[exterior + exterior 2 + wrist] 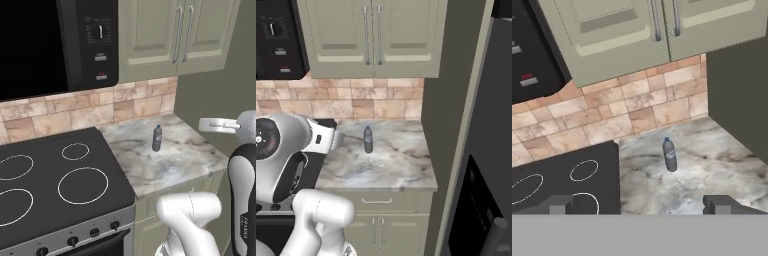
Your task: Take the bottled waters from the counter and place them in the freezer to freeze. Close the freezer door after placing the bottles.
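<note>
The left base view looks forward and down from behind the arm, with the stovetop [60, 185] in its lower left and the counter [175, 160] at centre right. The right base view faces the same counter [401, 165] squarely, the freezer door [481, 200] along its right edge. The hand view looks down from nearer, the counter [712, 170] at lower right. All three share the counter and its grey bottle [157, 138].
</note>
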